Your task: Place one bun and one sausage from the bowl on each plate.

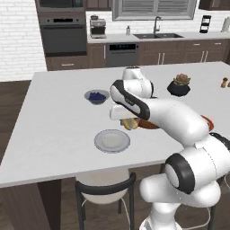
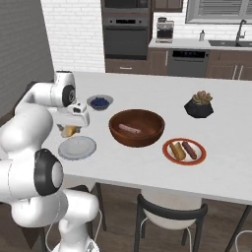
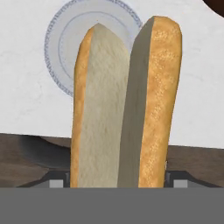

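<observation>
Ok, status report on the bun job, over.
Gripper shut on split bun, above counter near grey plate. Red plate already filled; one sausage left in bowl. Path clear.

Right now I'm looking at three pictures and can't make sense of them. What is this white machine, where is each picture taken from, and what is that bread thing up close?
The white machine is a robot arm in a simulated kitchen. Two pictures come from cameras behind it, one to its left and one to its right, looking over the same white table. The third comes from a camera on its hand.

On the table are a wooden bowl with a sausage inside, a red plate already holding a bun and a sausage, a grey plate with nothing on it, a small bowl of berries and a potted plant.

The bread up close is a split bun, held in the end effector beside the grey plate.
</observation>
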Controlling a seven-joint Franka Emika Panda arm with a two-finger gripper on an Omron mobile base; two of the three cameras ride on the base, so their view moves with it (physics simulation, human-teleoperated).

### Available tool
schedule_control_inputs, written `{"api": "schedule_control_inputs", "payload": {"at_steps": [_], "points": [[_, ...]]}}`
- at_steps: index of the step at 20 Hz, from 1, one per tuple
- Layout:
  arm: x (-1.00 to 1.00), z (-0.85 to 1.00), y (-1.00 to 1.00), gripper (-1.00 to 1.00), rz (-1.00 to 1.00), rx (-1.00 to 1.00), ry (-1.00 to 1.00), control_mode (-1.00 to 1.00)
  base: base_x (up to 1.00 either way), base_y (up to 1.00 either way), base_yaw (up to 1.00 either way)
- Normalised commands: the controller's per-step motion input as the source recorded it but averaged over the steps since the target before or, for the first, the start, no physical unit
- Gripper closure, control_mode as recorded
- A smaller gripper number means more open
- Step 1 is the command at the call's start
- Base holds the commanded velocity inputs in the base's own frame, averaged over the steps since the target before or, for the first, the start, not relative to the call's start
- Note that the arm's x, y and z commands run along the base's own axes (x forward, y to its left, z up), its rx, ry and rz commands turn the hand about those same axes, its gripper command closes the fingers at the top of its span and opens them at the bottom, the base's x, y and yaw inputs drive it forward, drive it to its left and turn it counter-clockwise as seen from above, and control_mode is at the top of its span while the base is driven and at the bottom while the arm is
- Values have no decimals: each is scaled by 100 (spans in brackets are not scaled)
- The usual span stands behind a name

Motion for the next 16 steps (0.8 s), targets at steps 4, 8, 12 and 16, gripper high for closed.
{"api": "schedule_control_inputs", "payload": {"at_steps": [4, 8, 12, 16], "points": [[3, -34, 80, 100, 11, 0, 13, -100, 0, 0, 0], [21, -51, 48, 100, 7, 0, 0, -100, 0, 0, 0], [48, -63, 6, 100, 4, 0, 1, -100, 0, 0, 0], [50, -71, 0, 100, 6, 0, 1, -100, 0, 0, 0]]}}
